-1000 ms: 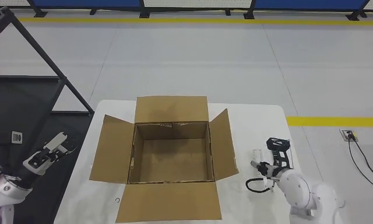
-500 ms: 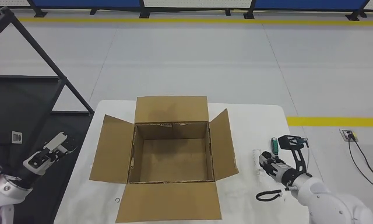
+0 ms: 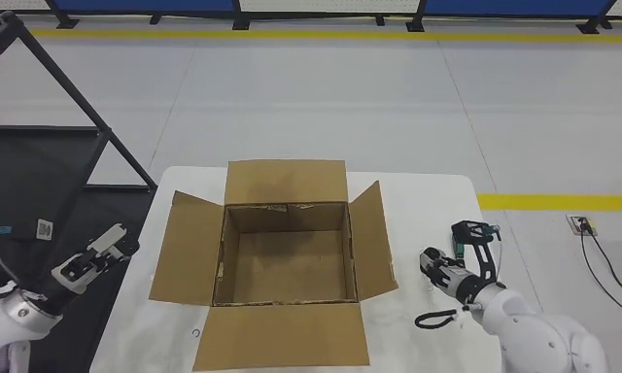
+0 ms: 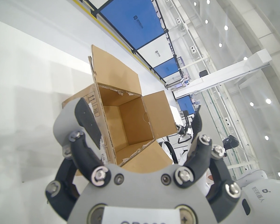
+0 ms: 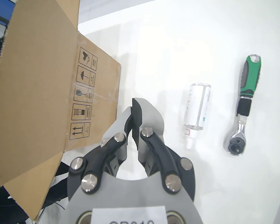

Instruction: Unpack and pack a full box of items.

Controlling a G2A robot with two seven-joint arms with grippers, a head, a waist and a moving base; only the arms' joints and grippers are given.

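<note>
A cardboard box [image 3: 287, 186] stands in the middle of the white surface [image 3: 418, 193], in the lower centre of the top view. All four flaps are folded outward, and its bare brown bottom shows between the walls. Printed handling symbols run down the outer side of the box that faces the right arm.

The right gripper [image 5: 134, 108] is narrow, with its two dark pads pressed against each other and holding no item. In the top view it sits at the lower right of the frame, over the surface and just beside the box's right flap, without touching it.

A small clear bottle [image 5: 197, 108] with a white label lies on its side on the surface, beside the right gripper. A ratchet wrench [image 5: 246, 103] with a green and grey handle and a shiny metal head lies flat just past the bottle. The two are apart and roughly parallel, the bottle between the gripper and the wrench. In the top view the green handle peeks out near the right edge of the surface.

The left gripper [image 4: 140, 109] is wide, its fingers [image 4: 87, 120] spread far apart and holding no item. In the top view it hangs at the lower left of the frame, outside the left edge of the surface and apart from the box's left flap, pointing toward the box.
</note>
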